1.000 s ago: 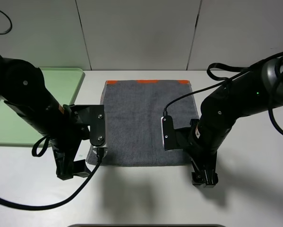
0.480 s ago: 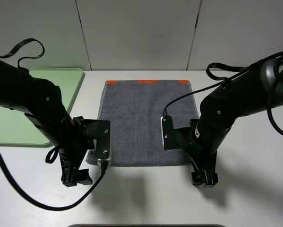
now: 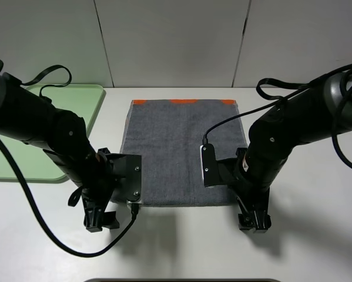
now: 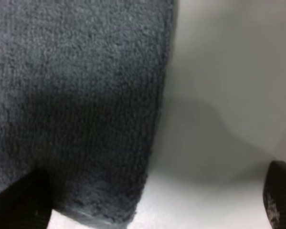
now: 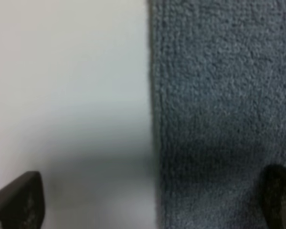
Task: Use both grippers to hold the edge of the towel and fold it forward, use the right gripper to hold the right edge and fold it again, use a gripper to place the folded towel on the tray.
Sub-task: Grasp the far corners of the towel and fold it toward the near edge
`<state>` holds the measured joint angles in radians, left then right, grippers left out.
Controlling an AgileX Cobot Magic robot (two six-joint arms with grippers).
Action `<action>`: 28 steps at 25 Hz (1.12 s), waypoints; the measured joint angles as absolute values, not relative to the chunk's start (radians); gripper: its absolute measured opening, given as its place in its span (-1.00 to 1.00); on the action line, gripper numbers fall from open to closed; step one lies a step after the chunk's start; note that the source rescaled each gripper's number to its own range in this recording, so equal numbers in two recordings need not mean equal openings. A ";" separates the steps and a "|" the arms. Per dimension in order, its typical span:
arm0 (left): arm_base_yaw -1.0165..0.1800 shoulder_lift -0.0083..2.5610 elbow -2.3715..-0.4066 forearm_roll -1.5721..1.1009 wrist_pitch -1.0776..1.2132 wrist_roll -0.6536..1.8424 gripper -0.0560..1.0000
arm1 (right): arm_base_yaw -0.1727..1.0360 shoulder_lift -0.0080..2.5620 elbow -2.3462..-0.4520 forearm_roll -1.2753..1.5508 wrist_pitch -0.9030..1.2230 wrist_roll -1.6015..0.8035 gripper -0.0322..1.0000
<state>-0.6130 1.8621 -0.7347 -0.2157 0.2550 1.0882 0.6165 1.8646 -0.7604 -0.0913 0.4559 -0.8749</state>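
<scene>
The dark grey towel [image 3: 178, 150] lies flat on the white table, with orange trim along its far end. Its plain grey near edge [image 3: 181, 203] faces the front. My left gripper [image 3: 100, 221] hangs low by the towel's front-left corner. In the left wrist view this gripper [image 4: 150, 202] is open, and its jaws straddle the towel's [image 4: 76, 95] front hem near the corner. My right gripper [image 3: 253, 222] is low by the front-right corner. It [image 5: 147, 202] is open too, astride the towel's [image 5: 224, 95] front hem. The pale green tray [image 3: 81, 103] lies at the far left.
Black cables loop off both arms. The bulky left arm [image 3: 40, 126] covers part of the tray. A grey panelled wall [image 3: 176, 41] closes the back. A dark strip [image 3: 181, 280] runs along the table's front edge.
My left arm has moved down, bringing its gripper closer to the towel's front-left corner. The right arm and the towel have not moved.
</scene>
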 joint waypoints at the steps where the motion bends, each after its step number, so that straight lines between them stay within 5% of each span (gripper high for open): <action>1: -0.613 1.865 -0.737 -0.216 0.255 1.088 0.77 | 0.616 1.865 -0.760 -0.091 0.456 -0.875 0.99; 11: -0.613 1.871 -0.742 -0.224 0.229 1.088 0.10 | 0.616 1.865 -0.760 -0.070 0.450 -0.879 0.89; 19: -0.613 1.872 -0.742 -0.223 0.217 1.105 -0.23 | 0.616 1.867 -0.760 -0.054 0.421 -0.878 0.18; 23: -0.613 1.874 -0.742 -0.214 0.196 1.111 -0.60 | 0.616 1.868 -0.760 -0.056 0.401 -0.878 -0.23; 28: -0.613 1.874 -0.742 -0.213 0.192 1.112 -0.87 | 0.616 1.870 -0.760 -0.069 0.375 -0.878 -0.94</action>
<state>-0.6130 1.8741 -0.7421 -0.2126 0.1922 1.1120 0.6165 1.8697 -0.7604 -0.0690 0.3750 -0.8784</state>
